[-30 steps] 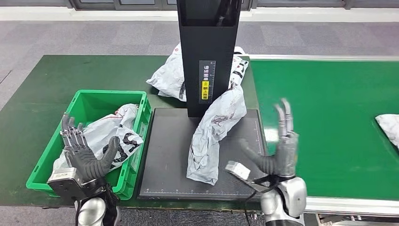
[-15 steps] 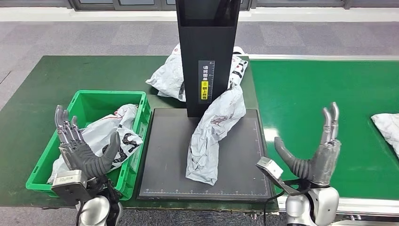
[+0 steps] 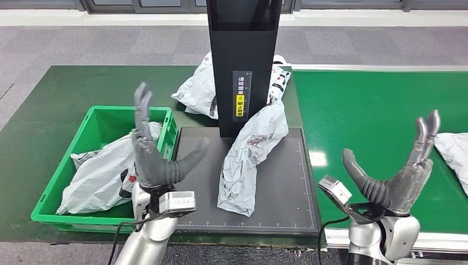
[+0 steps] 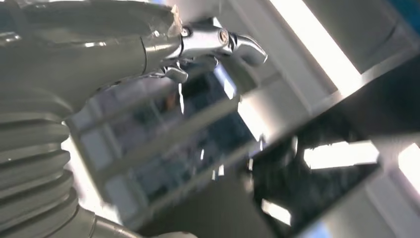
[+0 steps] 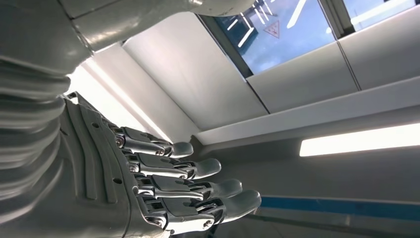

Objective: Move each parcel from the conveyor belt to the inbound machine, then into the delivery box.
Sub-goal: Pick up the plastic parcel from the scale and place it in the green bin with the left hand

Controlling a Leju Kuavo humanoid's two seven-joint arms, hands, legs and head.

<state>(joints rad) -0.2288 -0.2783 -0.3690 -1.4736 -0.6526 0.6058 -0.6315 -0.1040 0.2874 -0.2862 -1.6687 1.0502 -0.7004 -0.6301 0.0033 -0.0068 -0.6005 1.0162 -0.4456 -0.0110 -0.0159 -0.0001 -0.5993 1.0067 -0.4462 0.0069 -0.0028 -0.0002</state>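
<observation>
Task progress, judged from the head view: one parcel lies in the green delivery box (image 3: 51,190), so that unit has completed both transfers. A second parcel (image 3: 248,157) lies on the black platform of the inbound machine (image 3: 243,61), its upper end leaning against the machine's black column; it has completed the first transfer and awaits removal to the box. A third parcel (image 3: 452,152) lies on the green conveyor belt (image 3: 375,121) at the far right edge and has not been handled. A fourth white bag (image 3: 197,88) lies on the bench (image 3: 66,88) behind the column, partly hidden; whether it belongs to the queue cannot be determined. Count: four bags, one box, one machine, one belt. The left hand (image 3: 152,160) is raised between the box and the platform, fingers wide and holding nothing. The right hand (image 3: 400,174) is raised above the near edge of the belt, fingers spread wide and empty, well apart from the parcel on the belt. Remaining work, as estimated: at least one box transfer and one full cycle.
</observation>
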